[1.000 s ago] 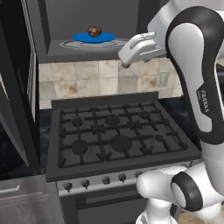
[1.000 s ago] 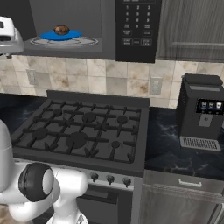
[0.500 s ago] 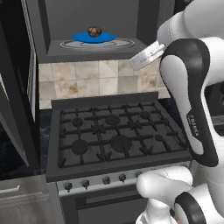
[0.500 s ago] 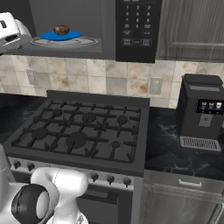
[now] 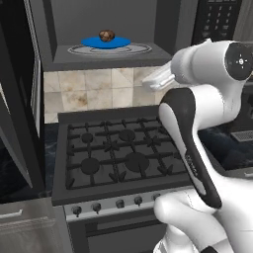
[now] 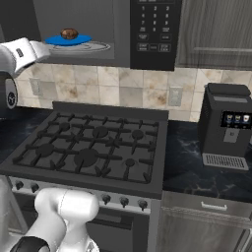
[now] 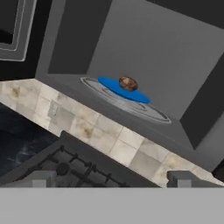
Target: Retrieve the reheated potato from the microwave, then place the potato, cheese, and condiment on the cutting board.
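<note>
The potato [image 7: 128, 82] is a small brown lump on a blue plate [image 7: 131, 93], resting on the glass turntable inside the open microwave [image 6: 152, 29]. It also appears at the cavity's middle in both base views, potato [image 5: 106, 35] and potato [image 6: 70, 34]. My gripper [image 7: 111, 179] is open, its fingertips [image 7: 37, 178] far apart, with nothing between them. It hangs in front of and below the cavity floor, tilted somewhat downward, facing the microwave from a distance. The white hand [image 5: 158, 78] sits in front of the cavity opening. The cheese, condiment and cutting board are out of view.
A black gas stove [image 5: 118, 153] with raised grates lies directly under the microwave, with a tiled backsplash [image 6: 123, 88] behind it. The open microwave door [image 5: 15, 99] stands at the left. A black coffee machine [image 6: 229, 125] sits on the dark counter to the right.
The hand has dropped slightly and moved toward the microwave opening while the elbow swung forward. The potato and plate have not moved.
</note>
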{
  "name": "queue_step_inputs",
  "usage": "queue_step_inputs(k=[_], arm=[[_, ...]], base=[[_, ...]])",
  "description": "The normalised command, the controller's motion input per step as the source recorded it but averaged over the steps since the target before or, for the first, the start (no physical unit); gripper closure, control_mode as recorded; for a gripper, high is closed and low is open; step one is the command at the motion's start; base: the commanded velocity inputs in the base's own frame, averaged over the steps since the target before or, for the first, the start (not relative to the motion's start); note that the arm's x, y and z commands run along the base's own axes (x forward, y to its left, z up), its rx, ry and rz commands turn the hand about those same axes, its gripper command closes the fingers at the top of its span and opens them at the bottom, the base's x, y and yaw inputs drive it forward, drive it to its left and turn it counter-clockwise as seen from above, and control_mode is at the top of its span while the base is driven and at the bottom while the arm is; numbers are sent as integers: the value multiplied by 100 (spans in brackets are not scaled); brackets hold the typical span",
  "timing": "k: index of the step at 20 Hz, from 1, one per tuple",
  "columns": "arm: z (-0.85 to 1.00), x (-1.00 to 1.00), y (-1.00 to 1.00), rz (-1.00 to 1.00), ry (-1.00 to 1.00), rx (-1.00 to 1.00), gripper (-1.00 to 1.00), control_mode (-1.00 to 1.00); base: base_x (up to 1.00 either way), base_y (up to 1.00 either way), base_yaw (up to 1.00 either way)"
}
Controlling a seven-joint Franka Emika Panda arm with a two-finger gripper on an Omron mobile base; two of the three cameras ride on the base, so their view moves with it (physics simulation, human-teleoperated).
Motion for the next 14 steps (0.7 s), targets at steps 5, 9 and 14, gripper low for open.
queue_step_inputs(k=[5, 9, 14], arm=[[44, 41, 0, -18, 20, 4, -100, -100], [40, 35, 0, -19, 17, 9, -100, -100], [22, 30, 1, -7, 5, 18, -100, -100]], base=[[0, 0, 0], [0, 0, 0], [0, 0, 0]])
